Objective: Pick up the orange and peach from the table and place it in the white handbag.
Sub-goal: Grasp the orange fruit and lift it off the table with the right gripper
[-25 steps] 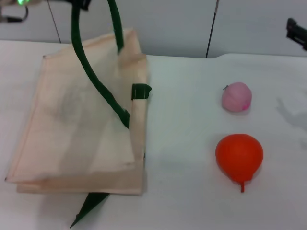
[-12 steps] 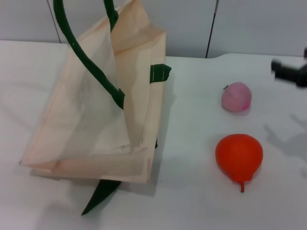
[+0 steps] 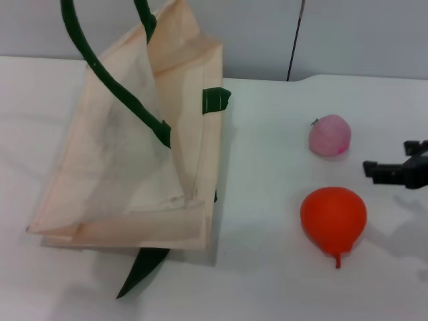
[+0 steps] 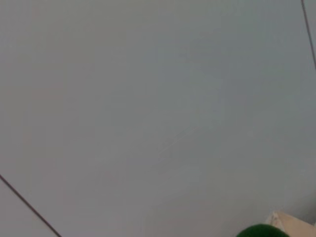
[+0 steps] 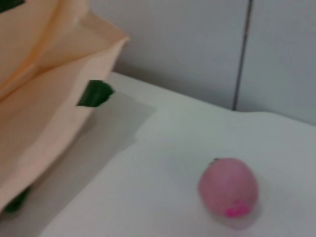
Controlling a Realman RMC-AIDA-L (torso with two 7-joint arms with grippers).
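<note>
We find the black right gripper (image 3: 382, 168) spread, empty, just beside the glossy orange-red toy orange (image 3: 333, 217).

Place: robot test bench, lab-like
Surface: plain white table (image 3: 267, 281), edge to edge
Backdrop: grey wall panels (image 3: 361, 33) with dark seams
Props: toy fruit, tote
</note>
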